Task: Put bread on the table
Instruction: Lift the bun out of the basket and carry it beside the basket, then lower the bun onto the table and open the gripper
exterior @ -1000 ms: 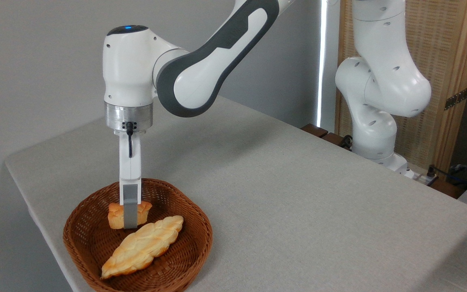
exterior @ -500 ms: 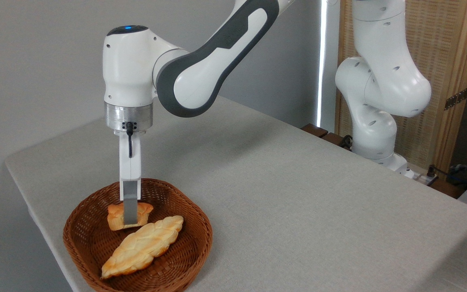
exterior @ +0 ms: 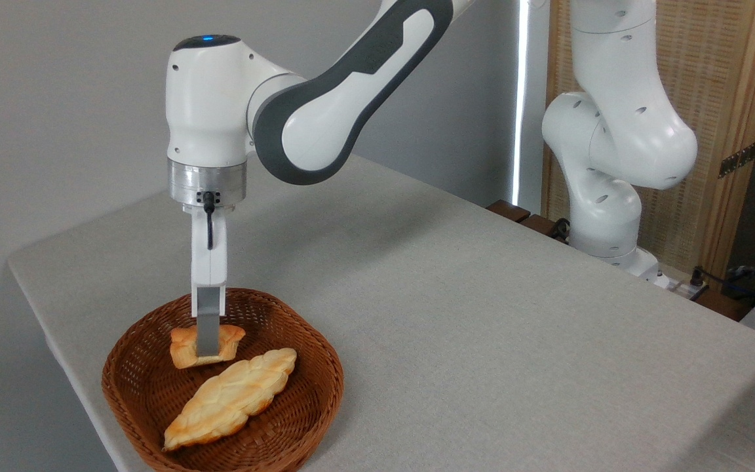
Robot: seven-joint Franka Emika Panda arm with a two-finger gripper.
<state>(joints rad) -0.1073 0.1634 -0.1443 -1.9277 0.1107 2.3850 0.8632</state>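
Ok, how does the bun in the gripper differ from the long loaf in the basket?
The bun is small, squarish and compact; the loaf is long, flat and braided. The bun is a deeper orange-gold, the loaf paler. The gripper is closed on the bun, which tilts slightly near the back of the basket; the loaf lies free and diagonal toward the front. Both are still within the basket, not on the table.

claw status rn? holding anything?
Claw: shut on the bread, which looks just clear of the wicker basket floor. Braided loaf untouched.
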